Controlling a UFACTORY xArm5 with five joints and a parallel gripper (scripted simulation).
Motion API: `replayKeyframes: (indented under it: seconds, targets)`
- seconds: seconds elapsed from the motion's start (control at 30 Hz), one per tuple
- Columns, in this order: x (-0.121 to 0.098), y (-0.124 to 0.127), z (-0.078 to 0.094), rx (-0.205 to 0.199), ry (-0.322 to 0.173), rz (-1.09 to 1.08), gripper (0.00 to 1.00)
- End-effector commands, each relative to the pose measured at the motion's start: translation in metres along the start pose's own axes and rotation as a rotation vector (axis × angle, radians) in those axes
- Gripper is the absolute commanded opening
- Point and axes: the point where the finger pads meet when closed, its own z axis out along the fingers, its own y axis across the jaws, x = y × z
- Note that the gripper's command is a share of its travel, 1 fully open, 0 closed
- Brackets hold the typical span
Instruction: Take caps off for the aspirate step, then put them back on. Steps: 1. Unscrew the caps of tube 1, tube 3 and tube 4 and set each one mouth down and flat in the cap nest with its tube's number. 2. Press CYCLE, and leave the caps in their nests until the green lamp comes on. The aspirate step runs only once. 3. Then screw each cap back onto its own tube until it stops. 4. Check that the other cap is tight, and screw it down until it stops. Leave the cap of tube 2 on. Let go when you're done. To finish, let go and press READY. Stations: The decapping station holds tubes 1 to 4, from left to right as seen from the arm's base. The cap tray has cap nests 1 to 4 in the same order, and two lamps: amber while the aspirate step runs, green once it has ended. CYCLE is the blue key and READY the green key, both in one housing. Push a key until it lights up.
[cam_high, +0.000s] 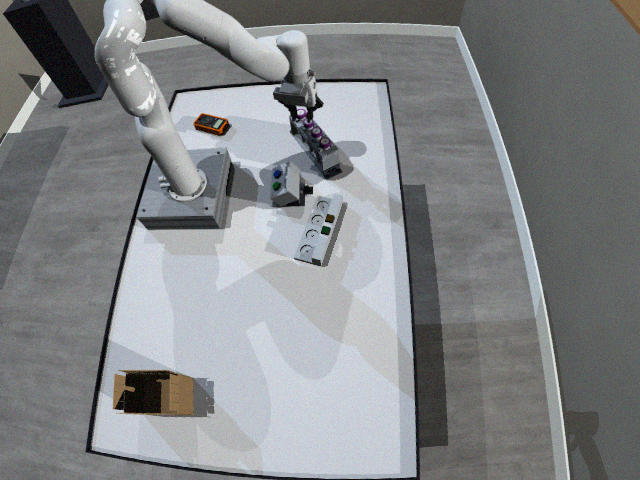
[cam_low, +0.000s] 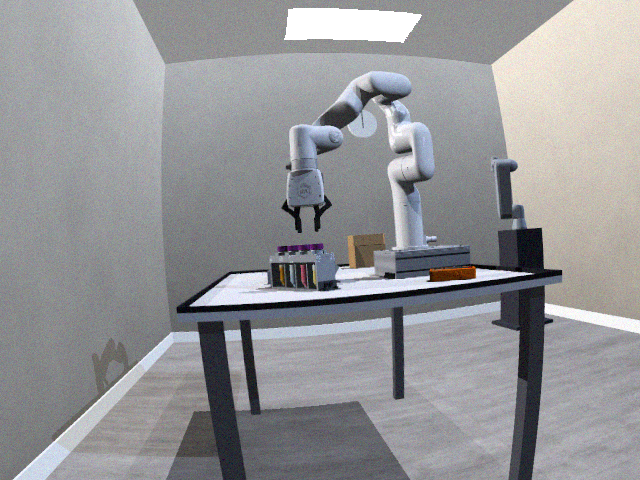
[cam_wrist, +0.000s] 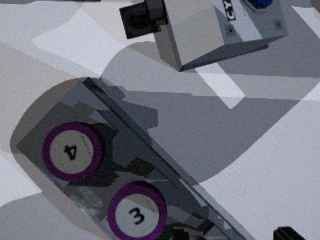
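Observation:
The decapping station (cam_high: 324, 155) (cam_low: 302, 272) (cam_wrist: 145, 150) holds a row of tubes, all with purple caps on. In the wrist view I read cap 4 (cam_wrist: 72, 151) and cap 3 (cam_wrist: 136, 214). My gripper (cam_high: 302, 106) (cam_low: 306, 225) hangs well above the far end of the row, fingers part open, with nothing between them. The cap tray (cam_high: 324, 252) has empty nests, and its amber lamp (cam_high: 329, 218) and green lamp (cam_high: 325, 230) look dark. The key housing (cam_high: 289, 192) (cam_wrist: 200, 30) carries the blue CYCLE key (cam_high: 278, 173) and the green READY key (cam_high: 276, 185).
An orange device (cam_high: 211, 123) (cam_low: 452, 273) lies near the far edge of the mat. An open cardboard box (cam_high: 155, 392) (cam_low: 366, 249) sits at the near left corner. The arm's base plinth (cam_high: 206, 206) stands left of the key housing. A black pedestal with a second robot arm is off the table.

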Motion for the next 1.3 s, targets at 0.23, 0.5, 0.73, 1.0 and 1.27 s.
replayKeyframes:
  seconds: [0.23,0.5,0.73,1.0,1.27]
  targets:
    - [-0.063,0.027,-0.001,-0.001,-0.004,0.004,0.46]
    - [-0.063,0.027,-0.001,-0.001,-0.004,0.004,0.46]
    - [-0.063,0.027,0.017,-0.001,-0.004,0.004,0.46]
    - [-0.064,0.027,0.035,-0.001,-0.004,0.004,0.46]
    - [-0.064,0.027,0.035,-0.001,-0.004,0.004,0.46]
